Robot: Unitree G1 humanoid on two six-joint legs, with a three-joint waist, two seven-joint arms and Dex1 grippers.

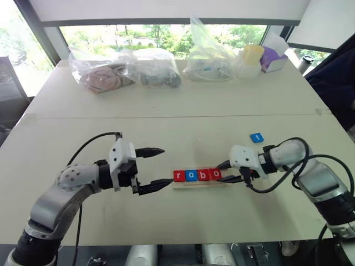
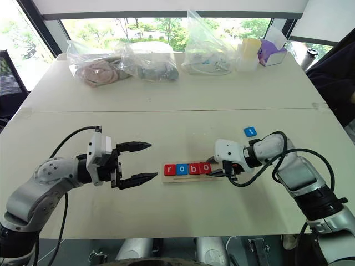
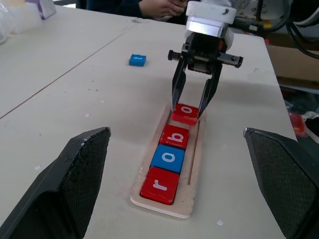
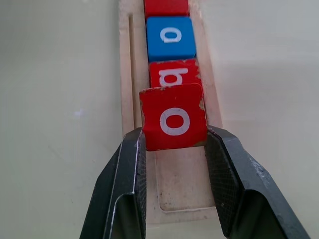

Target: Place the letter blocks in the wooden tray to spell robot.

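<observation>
The wooden tray (image 1: 195, 184) lies in the middle of the table, near its front edge. It holds the red r (image 1: 178, 175), the blue o (image 1: 191, 175) and the red b (image 1: 203, 175) in a row. My right gripper (image 1: 223, 172) is shut on the red o block (image 4: 173, 117), one finger on each side. That block sits over the fourth place, slightly tilted against the b. Past it the tray's right end (image 4: 182, 194) is bare. The blue t block (image 1: 256, 137) lies on the table behind the right gripper. My left gripper (image 1: 165, 166) hovers open and empty just left of the tray.
Clear plastic bags (image 1: 125, 69) with contents line the table's far edge, with a yellow cup (image 1: 252, 54) and a purple tissue box (image 1: 273, 58) at the far right. A person in dark clothing (image 1: 338, 77) sits at the right side.
</observation>
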